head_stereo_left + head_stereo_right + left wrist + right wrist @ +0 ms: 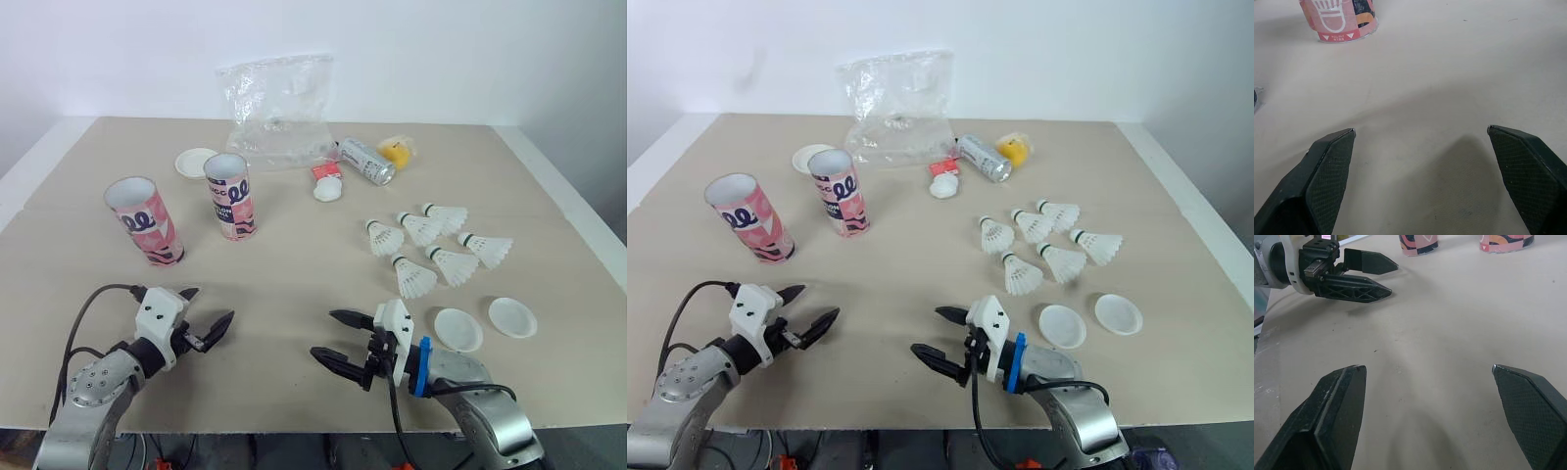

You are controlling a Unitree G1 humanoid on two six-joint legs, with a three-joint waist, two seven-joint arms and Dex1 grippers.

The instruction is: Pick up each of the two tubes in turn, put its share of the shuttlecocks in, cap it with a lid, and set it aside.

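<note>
Nearest, the left gripper [208,305] and right gripper [325,335] are held over the bench [294,264], fingers apart and empty. The nearer tube [145,220], upright beyond the left gripper, should be grasped squarely at mid-body so it is not tipped.

Black fingers [1327,171] spread wide above beige table [1420,73], pink tube [1337,19] standing beyond

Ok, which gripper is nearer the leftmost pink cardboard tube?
Left. The left gripper is open on the near side of the leftmost pink cardboard tube; the right gripper, also open, is farther off to its right.
</note>
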